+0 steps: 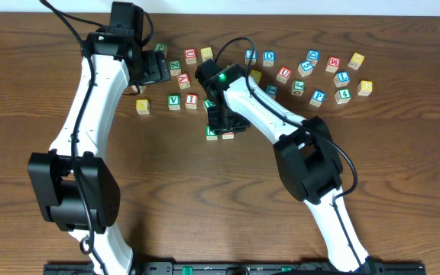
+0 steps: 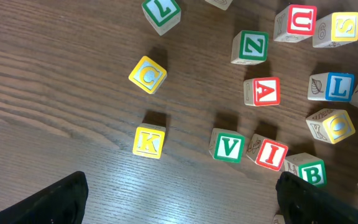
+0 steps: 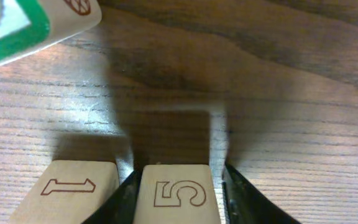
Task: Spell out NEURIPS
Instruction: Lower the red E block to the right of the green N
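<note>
One cube marked 1 [image 3: 64,190] seemingly touches the fingers [image 3: 120,202].

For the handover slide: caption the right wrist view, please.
Fingers flank a cube showing 5, beside a cube showing 1, on the wood table; green-faced cube at top left.

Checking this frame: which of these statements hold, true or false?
1. The left gripper is open, with nothing between its fingers. True.
2. The right gripper has its fingers either side of a block showing a 7. False: it is the 5 block.
3. A 1 block sits close beside the 5 block. True.
4. The yellow K block touches the green V block. False: they lie apart, with bare wood between them.
</note>
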### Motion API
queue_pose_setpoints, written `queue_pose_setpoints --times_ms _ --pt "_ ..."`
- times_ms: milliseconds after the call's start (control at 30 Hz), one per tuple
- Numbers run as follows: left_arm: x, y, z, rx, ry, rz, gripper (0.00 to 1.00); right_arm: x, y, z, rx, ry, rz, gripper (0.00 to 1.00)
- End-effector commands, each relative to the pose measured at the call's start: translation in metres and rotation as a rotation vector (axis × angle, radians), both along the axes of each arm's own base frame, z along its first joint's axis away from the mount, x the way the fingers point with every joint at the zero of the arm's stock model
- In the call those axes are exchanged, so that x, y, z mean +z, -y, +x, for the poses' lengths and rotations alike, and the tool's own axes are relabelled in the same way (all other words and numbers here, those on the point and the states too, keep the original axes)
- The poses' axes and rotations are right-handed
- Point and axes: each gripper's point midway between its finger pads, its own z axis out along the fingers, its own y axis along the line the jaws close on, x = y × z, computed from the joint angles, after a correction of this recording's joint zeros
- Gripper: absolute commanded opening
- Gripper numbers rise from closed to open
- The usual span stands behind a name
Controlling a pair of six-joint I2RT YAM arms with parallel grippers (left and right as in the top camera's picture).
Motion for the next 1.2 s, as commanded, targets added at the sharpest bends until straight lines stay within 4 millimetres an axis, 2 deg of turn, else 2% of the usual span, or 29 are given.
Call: queue_pose_setpoints --times_ms 0,200,500,900,1000,1167 --pt "0.005 -0.002 0.005 0.011 0.016 0.012 0.95 -0.006 -0.001 -0.005 0.001 -0.01 -0.012 0.38" --pt "0.005 -0.002 0.005 0.011 0.016 0.012 0.95 -0.006 -0.003 -0.006 0.008 -0.018 -0.001 0.38" --pt "0.005 -0.002 0.005 0.011 0.016 0.012 0.95 0.012 -0.004 -0.001 0.019 0.003 0.026 0.41" --pt "0.005 -0.002 0.005 0.011 0.016 0.012 0.95 0.019 -0.003 0.0 0.026 -0.004 0.052 0.43" --pt "0.005 -0.002 0.005 0.011 0.016 0.012 0.95 0.029 -0.002 0.004 0.028 0.008 0.075 0.43" --pt "0.005 -0.002 0.005 0.011 0.016 0.012 0.95 0.06 0.003 0.015 0.016 0.069 0.117 0.47"
